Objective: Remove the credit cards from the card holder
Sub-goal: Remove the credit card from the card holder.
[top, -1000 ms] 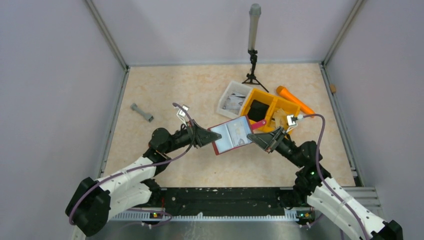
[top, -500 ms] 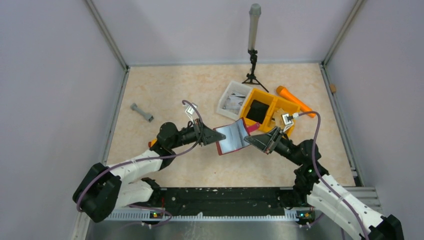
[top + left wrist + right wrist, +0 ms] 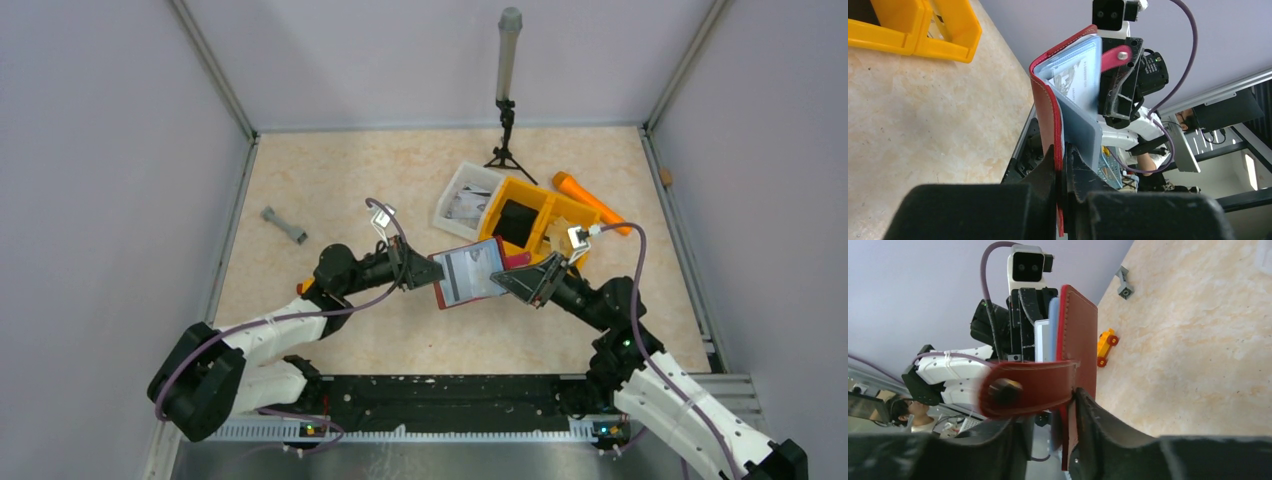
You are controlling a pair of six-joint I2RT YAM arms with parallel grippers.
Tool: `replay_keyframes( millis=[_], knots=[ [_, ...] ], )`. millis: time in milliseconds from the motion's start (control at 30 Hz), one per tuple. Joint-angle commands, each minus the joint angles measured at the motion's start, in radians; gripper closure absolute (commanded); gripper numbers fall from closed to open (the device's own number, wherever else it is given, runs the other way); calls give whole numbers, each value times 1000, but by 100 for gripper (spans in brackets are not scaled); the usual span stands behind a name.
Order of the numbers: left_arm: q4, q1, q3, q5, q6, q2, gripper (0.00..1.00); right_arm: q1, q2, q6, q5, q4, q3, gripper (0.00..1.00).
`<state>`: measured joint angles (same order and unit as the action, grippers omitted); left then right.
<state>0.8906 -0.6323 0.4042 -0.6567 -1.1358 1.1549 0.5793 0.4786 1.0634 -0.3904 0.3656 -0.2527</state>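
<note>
Red leather-like card holder [image 3: 1045, 100] is standing open at the centre of the top view, with credit cards [image 3: 472, 270] sitting in its sleeves. Print is showing on a card face but is too small to read. Left gripper [image 3: 432, 272] is clamping the holder's left edge, jaws fully closed. Right gripper [image 3: 503, 280] is standing partly open around the right edge, with the snap tab [image 3: 1023, 387] lying across its fingers. Yellow-orange bin [image 3: 530, 215] and white tray [image 3: 455, 200] are sitting just behind, to the upper right.
</note>
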Motion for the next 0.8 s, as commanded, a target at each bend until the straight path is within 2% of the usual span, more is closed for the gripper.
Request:
replay_keyframes(
  millis=[0, 100, 200, 300, 333, 400, 433, 467, 633, 700, 767],
  knots=[
    [73, -6, 38, -5, -9, -23, 100, -4, -7, -51, 12, -3, -32, 60],
    [67, -5, 38, -6, -10, -30, 100, -4, -1, -59, 18, 3, -28, 56],
    [68, -5, 36, -5, -14, -35, 100, -4, 14, -77, 12, -3, -37, 70],
    [90, -6, 30, -9, -27, -37, 100, -4, 35, -97, -1, -14, -51, 71],
    [98, -6, 31, -12, -31, -37, 100, -4, 39, -102, -7, -19, -55, 74],
    [101, -5, 32, -21, -34, -40, 100, -4, 40, -111, -5, -41, -63, 92],
    [95, -5, 30, -23, -29, -49, 98, -4, 34, -115, 1, -58, -68, 98],
    [75, -5, 30, -21, -19, -60, 91, -4, 23, -121, 13, -83, -72, 100],
    [-97, -5, 12, 31, 41, -150, 39, -4, -64, -104, 63, -112, -59, 100],
    [-92, -5, -10, 40, 30, -172, 25, -4, -85, -79, 68, -96, -47, 100],
    [-95, -6, -19, 36, 28, -181, 17, -4, -90, -57, 64, -84, -38, 100]
  ],
)
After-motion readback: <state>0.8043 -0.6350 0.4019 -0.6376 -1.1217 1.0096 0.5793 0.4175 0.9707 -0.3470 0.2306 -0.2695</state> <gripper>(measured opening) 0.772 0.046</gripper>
